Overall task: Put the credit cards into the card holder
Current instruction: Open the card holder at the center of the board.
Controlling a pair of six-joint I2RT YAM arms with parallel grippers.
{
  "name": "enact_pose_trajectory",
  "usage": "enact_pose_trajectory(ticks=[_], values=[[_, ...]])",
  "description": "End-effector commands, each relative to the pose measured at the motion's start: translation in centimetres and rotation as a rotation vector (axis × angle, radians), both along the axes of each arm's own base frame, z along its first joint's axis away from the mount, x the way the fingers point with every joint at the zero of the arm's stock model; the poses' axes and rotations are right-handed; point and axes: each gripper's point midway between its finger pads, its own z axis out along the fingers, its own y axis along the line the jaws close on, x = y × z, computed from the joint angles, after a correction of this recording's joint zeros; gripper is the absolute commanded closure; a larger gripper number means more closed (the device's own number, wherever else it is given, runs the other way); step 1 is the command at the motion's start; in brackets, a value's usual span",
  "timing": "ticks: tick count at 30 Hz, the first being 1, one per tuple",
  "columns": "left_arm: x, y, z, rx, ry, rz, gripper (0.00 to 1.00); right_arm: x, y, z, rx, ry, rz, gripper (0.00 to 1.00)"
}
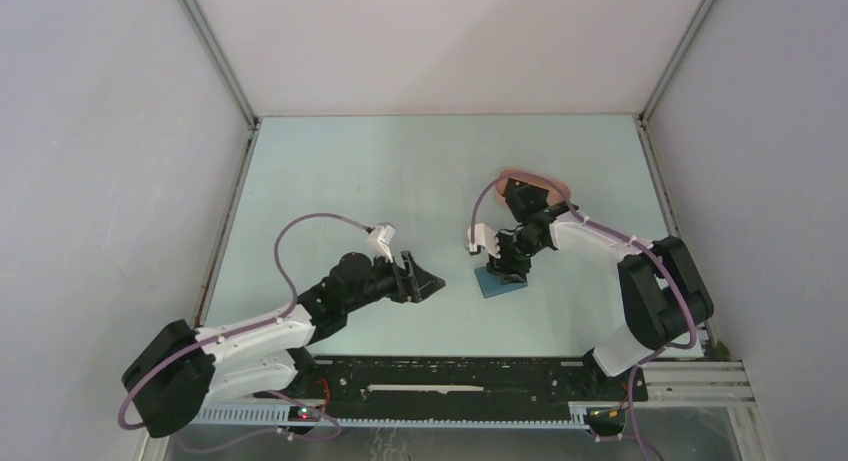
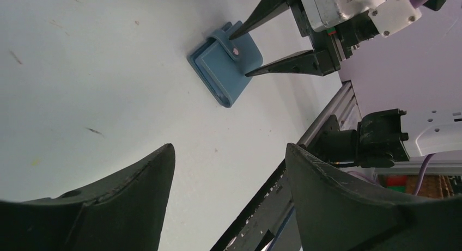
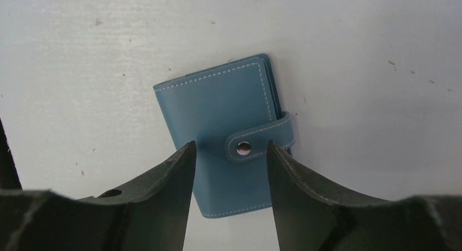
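Note:
The card holder (image 3: 218,115) is a steel-blue wallet lying shut on the table, its snap strap closed; it also shows in the top view (image 1: 497,281) and in the left wrist view (image 2: 226,63). My right gripper (image 3: 230,146) is open and hovers just above it, one finger to each side of the snap button, gripping nothing. In the top view it (image 1: 510,271) covers part of the wallet. My left gripper (image 2: 229,153) is open and empty, a short way left of the wallet (image 1: 432,279). No credit cards are in view.
A peach-pink oval tray (image 1: 555,185) lies at the back right, mostly hidden by the right arm. The black base rail (image 1: 450,376) runs along the table's near edge. The enclosure walls stand on the left, right and back.

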Motion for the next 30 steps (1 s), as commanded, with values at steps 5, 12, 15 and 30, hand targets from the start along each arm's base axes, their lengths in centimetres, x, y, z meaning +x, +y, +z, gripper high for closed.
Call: enact_pose_trajectory(ticks=[5, 12, 15, 30], values=[[0.3, -3.6, 2.1, -0.116, -0.010, -0.034, 0.22, 0.7, 0.1, -1.4, -0.064, -0.010, -0.025, 0.47], [0.2, -4.3, 0.8, -0.117, 0.042, -0.037, 0.27, 0.7, -0.8, -2.1, -0.119, -0.006, -0.038, 0.68], [0.3, -4.4, 0.3, -0.109, 0.055, -0.026, 0.28, 1.1, -0.9, -2.0, -0.128, -0.019, -0.054, 0.78], [0.5, -6.3, -2.3, -0.079, 0.136, -0.014, 0.30, -2.4, 4.7, 5.7, 0.185, 0.278, -0.166, 1.00]])
